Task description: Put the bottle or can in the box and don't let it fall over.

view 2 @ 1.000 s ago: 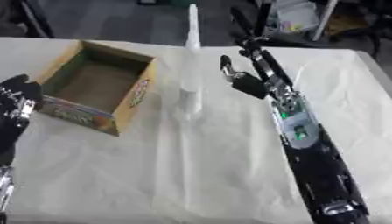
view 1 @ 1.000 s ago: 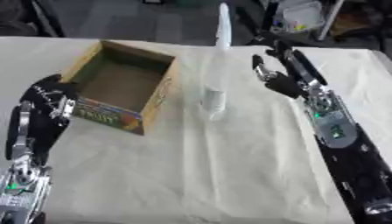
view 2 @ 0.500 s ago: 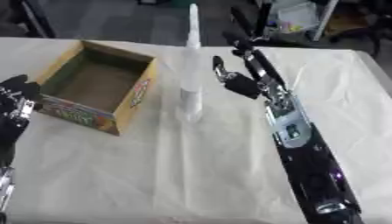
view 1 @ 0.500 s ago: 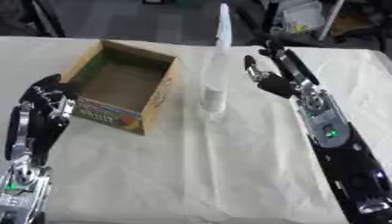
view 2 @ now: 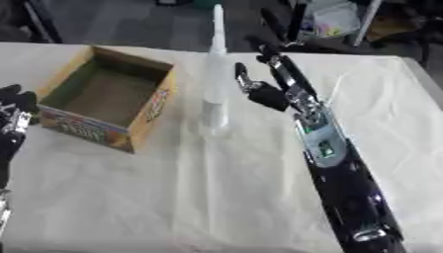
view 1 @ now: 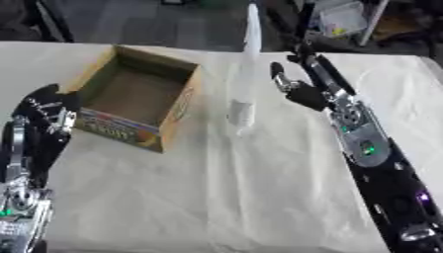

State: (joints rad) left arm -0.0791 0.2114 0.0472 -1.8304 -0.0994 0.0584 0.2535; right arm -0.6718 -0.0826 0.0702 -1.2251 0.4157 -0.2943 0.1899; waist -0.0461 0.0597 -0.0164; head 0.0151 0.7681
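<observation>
Task barely started from where I stand. A small pale bottle [view 1: 241, 113] stands upright at the middle of the frame on the cloth-covered surface [view 1: 259, 197], just right of the box [view 1: 138, 104]. The bottle is hard to make out against the pale cloth, but it looks untipped and apart from the box wall.

The box is an open cardboard carton in the upper left of the frame, with a printed label on its near side. Its inside looks empty, with nothing standing in it.

The right robot hand [view 1: 294, 91] is upper right of centre, reaching in from the right and near the bottle's right side but not touching it. Its fingers look relaxed and part spread, holding nothing. There is a clear gap of cloth between the fingers and the bottle.

The left robot hand [view 1: 52, 111] is at the left edge of the frame, just beside the box's left wall. It looks idle with fingers relaxed, gripping nothing. I cannot tell if it touches the box.

Done: 0 steps that show, since the bottle is not grasped, not lifted and not in the box. Left, in my judgement: close the right robot hand round the bottle, lift it, carry it left over the box rim, set it down upright inside, and let go without knocking it. The bottle looks narrow and light, so it is likely easy to tip on approach or release.
</observation>
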